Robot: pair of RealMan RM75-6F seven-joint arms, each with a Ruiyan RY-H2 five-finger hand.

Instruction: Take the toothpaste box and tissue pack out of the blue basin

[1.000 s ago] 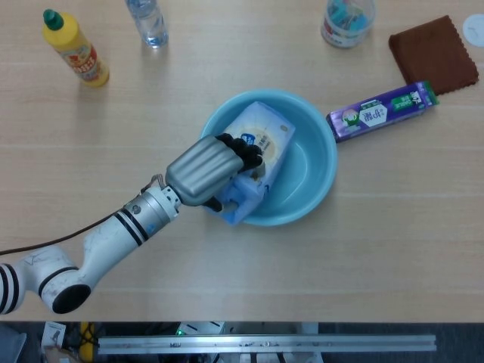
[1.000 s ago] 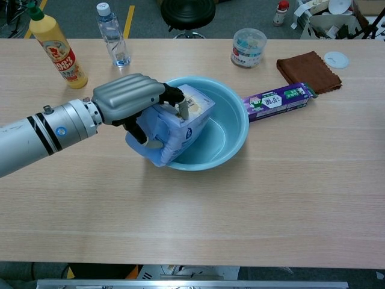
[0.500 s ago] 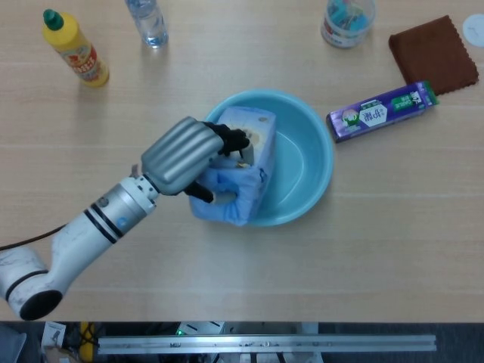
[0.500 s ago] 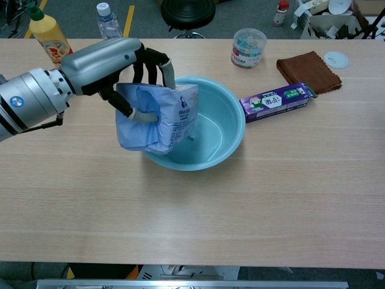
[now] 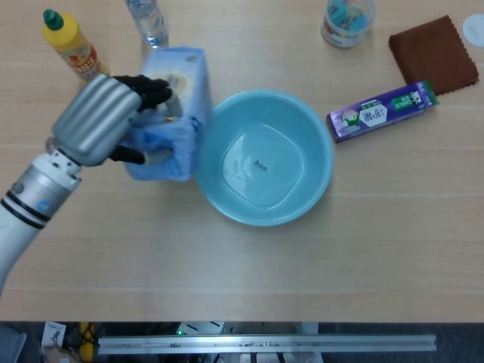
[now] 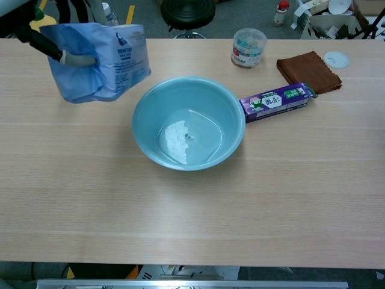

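My left hand (image 5: 98, 121) grips the soft blue tissue pack (image 5: 172, 113), lifted left of the round blue plastic basin (image 5: 265, 157). Next: set it on the desk (image 5: 302, 265), release. Purple toothpaste box (image 5: 382, 110) already out; right hand unseen.

Left hand (image 5: 102, 125) raised above tabletop near its far left corner, silver back facing head camera, dark fingers (image 5: 155, 91) curled over top of tissue pack (image 5: 170, 113), thumb against its near side. Forearm runs back toward near left edge. Chest view shows fingers, thumb and part of the hand at top left of frame. Right arm and hand out of sight.
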